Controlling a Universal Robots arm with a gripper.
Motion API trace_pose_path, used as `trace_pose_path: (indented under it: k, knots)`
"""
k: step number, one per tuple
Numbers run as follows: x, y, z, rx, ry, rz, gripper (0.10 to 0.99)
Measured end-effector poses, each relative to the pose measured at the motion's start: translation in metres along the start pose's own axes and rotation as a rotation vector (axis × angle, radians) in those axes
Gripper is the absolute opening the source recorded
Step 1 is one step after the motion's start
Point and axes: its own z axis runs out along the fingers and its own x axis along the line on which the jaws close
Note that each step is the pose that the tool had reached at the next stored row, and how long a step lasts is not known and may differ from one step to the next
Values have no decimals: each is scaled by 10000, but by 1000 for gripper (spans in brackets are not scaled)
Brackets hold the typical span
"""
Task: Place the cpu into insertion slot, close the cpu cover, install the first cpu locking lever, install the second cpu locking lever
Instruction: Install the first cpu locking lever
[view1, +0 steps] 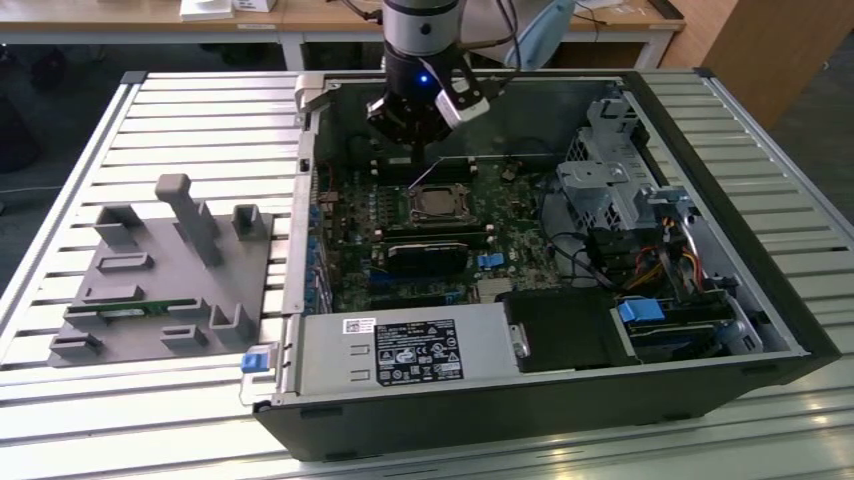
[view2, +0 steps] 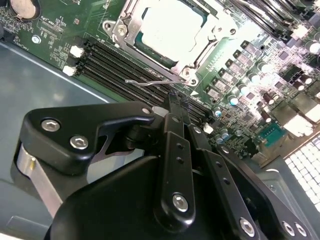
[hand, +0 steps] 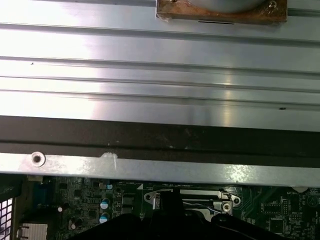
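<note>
Hovering over the open black computer case (view1: 747, 300), the black two-finger gripper (view1: 420, 160) sits at the rear edge of the green motherboard (view1: 350, 225), just beside the socket area. In the second wrist view its slim black fingers (view2: 176, 112) appear drawn together into a narrow tip with nothing between them, and that tip lies close to a thin bent silver wire lever (view2: 150, 81).

The small flat square cpu with its dull silver-grey metal top (view2: 172, 27) rests inside the square black-rimmed insertion slot (view2: 150, 51), so the placement step reads as complete. The thin silvery metal cpu cover with its square window (view2: 122, 32) lies flat around the chip, which suggests the cover is closed as well.

The wire lever stands a little way off the socket's edge, above the long narrow black memory slots (view2: 115, 67), with its hooked end free; by this evidence it is not yet latched. Whether the other lever is seated cannot be told from these views. Judged so, the two lever steps remain, with the gripper positioned at the first.

On the slatted metal table (view1: 120, 400), a grey plastic parts fixture (view1: 160, 280) stands at the exterior view's left, close beside the case.
</note>
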Motion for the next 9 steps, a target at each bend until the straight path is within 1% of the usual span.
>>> trace_pose_path:
  k: [9]
  knots:
    - [-5,-1,15,0,0,0,106]
